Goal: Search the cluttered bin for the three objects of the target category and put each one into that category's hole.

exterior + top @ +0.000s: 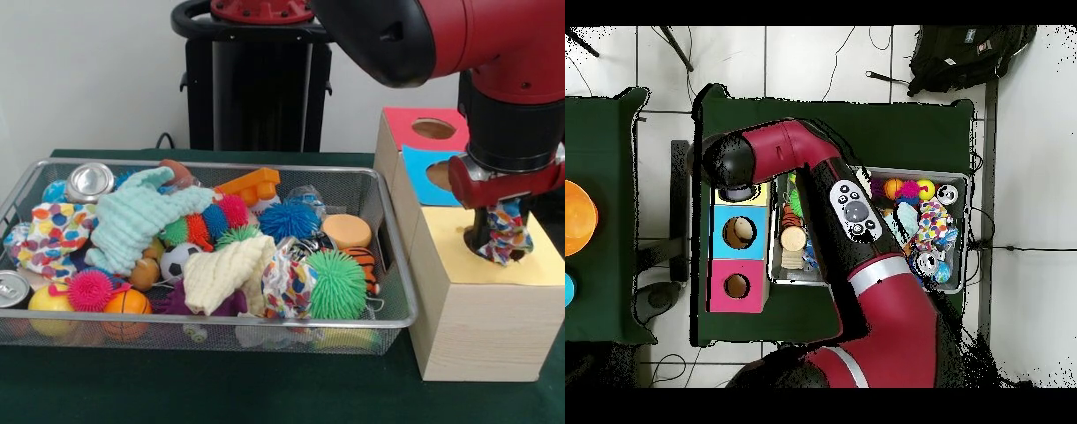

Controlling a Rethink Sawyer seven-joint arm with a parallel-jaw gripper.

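Observation:
My gripper (494, 237) hangs over the yellow-topped box (547, 265) at the right, shut on a polka-dot cloth (508, 231). The cloth's lower end hangs at the mouth of the round hole (484, 253). The wire mesh bin (212, 321) stands to the left of the boxes. Two more polka-dot cloths lie in it, one at the left end (51, 234) and one bunched at the front right (284, 284). In the overhead view the arm (795, 150) covers the gripper and the hole. The bin (963, 182) and a polka-dot cloth (935, 225) show there.
A mint-green cloth (132, 221) and a cream cloth (225, 274) lie among spiky balls, cans (88, 181) and toys in the bin. The blue-topped box (422, 161) and the red-topped box (402, 124) stand behind the yellow one. They also show in the overhead view: blue (717, 232), red (717, 286).

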